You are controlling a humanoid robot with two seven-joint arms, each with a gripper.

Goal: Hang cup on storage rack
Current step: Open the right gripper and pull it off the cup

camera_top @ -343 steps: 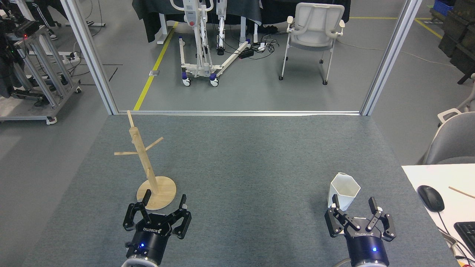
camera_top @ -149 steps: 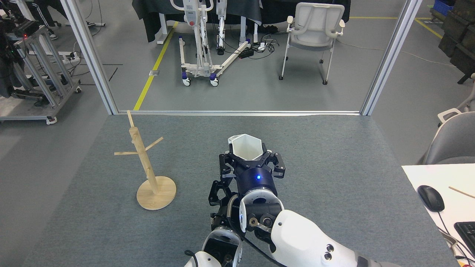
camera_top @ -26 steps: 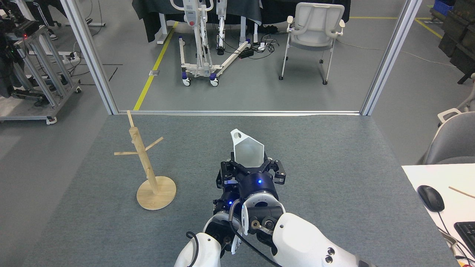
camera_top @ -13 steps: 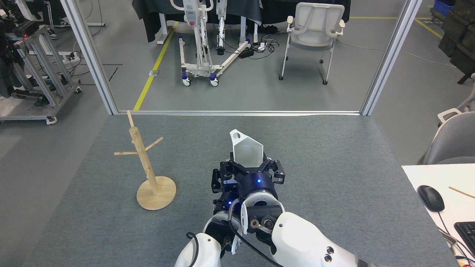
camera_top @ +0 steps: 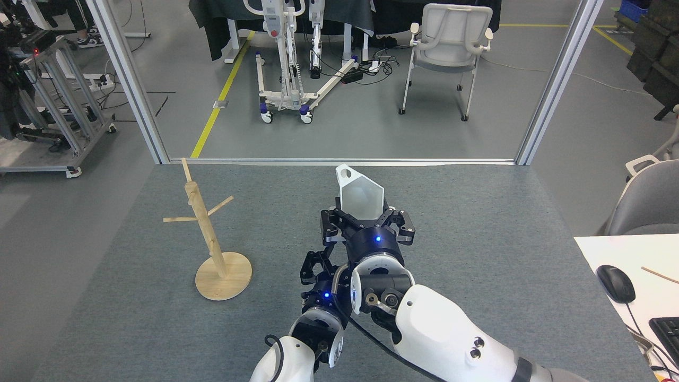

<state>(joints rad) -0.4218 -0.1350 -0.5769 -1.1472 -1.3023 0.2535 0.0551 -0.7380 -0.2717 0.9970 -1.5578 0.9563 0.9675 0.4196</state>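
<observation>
The white cup (camera_top: 360,195) is held up over the middle of the grey table, its flat tab handle (camera_top: 345,173) with the round hole pointing up and to the left. My right gripper (camera_top: 366,217) is shut on the cup's lower body, one finger on each side. My left gripper (camera_top: 313,265) sits lower and nearer to me, just left of the right wrist and partly hidden behind it; its jaw state does not show. The wooden storage rack (camera_top: 204,228) stands upright on its round base (camera_top: 224,277) at the left, well apart from the cup, with thin pegs angled outward.
The grey table (camera_top: 467,254) ends at a metal rail along its far edge, with two slanted metal posts (camera_top: 132,90) at the corners. A white desk (camera_top: 599,249) with a mouse (camera_top: 615,284) and keyboard (camera_top: 666,331) adjoins at the right, beside a grey chair (camera_top: 644,199).
My right gripper has carried the cup up and farther away, to the left. My left gripper has moved right, toward the middle of the table. The rack has not moved.
</observation>
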